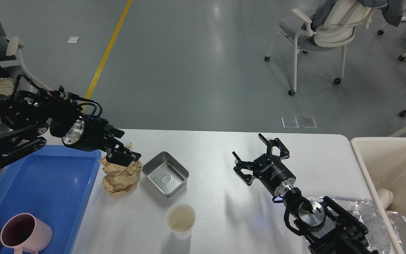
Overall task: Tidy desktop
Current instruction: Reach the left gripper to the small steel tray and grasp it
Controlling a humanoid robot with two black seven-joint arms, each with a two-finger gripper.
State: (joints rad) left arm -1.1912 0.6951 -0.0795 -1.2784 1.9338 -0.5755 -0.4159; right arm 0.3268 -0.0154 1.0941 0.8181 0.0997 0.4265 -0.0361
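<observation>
The white desktop (pixel 210 151) carries a crumpled brown paper ball (pixel 120 176), a square metal tin (pixel 165 173) and an empty paper cup (pixel 180 220). My left gripper (pixel 123 157) reaches in from the left and is held high above the table, in front of the paper ball in my view. It is seen dark and from the side, and I cannot tell its fingers apart. My right gripper (pixel 259 155) is open and empty, hovering over the right half of the desktop, well apart from the tin and the cup.
A blue tray (pixel 48 183) lies at the left with a pink mug (pixel 25 234) in its near corner. A cream bin (pixel 393 158) stands at the right edge. A crinkled foil tray (pixel 365 208) lies under my right arm. Chairs stand on the floor behind.
</observation>
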